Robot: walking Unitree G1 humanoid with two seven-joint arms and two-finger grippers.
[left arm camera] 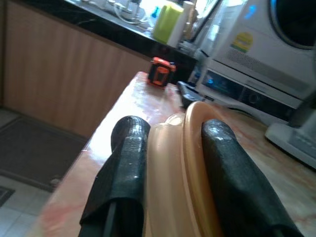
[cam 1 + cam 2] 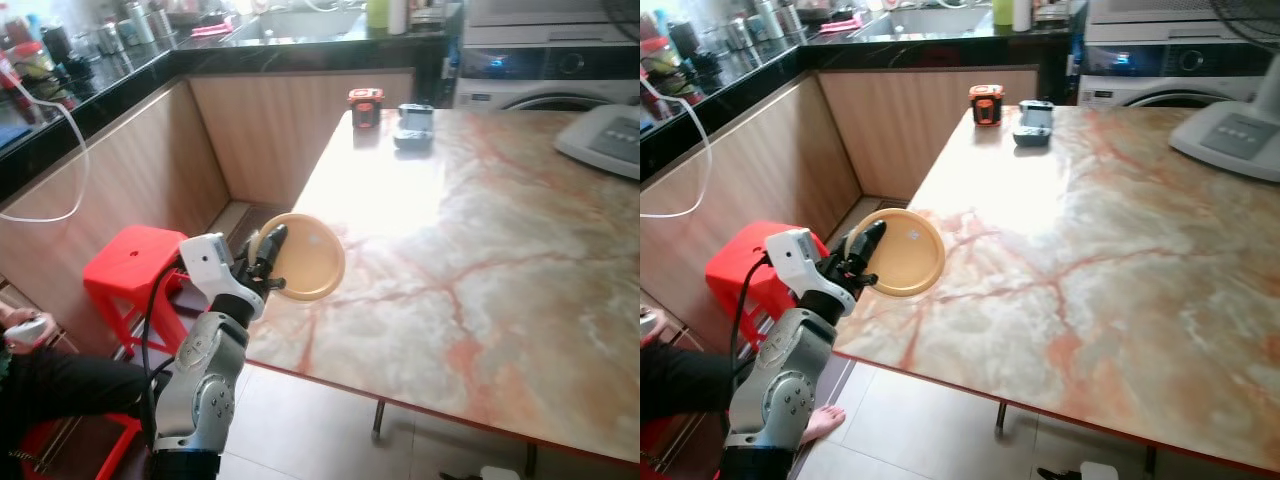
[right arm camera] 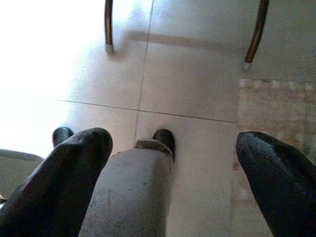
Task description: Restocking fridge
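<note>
A round tan plate (image 2: 308, 257) is held tilted at the near left corner of the marble table (image 2: 480, 250), its far part over the tabletop. My left gripper (image 2: 268, 250) is shut on the plate's left rim. In the left wrist view both black fingers (image 1: 123, 173) clamp the plate's edge (image 1: 190, 163) between them. My right gripper (image 3: 173, 173) hangs down over the tiled floor with its fingers spread wide apart and nothing between them.
A red plastic stool (image 2: 135, 265) stands left of the table, below the wooden counter front. On the table's far end lie an orange tape measure (image 2: 365, 105), a grey device (image 2: 414, 124) and a white appliance (image 2: 605, 138). A person's leg (image 2: 60, 385) is at bottom left.
</note>
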